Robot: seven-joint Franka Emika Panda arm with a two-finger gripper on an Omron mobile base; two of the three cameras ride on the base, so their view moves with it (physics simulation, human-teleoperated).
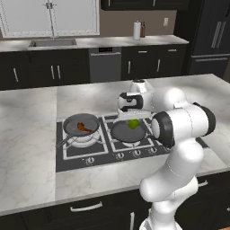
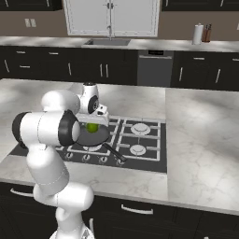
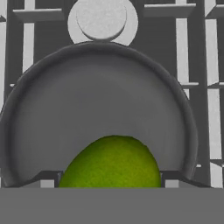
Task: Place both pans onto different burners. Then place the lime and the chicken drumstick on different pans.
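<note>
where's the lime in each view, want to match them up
Left base view: lime right of centre, over the dark pan, under the hand.
Right base view: lime left of centre, beside the arm's elbow.
Hand view: lime at bottom centre, between the fingers.
Shared landmark: the dark pan below it.

Arm bent forward, jaws closed on the lime

Even, bright rendered light (soft shadows), slightly blurry, no glare anywhere.
</note>
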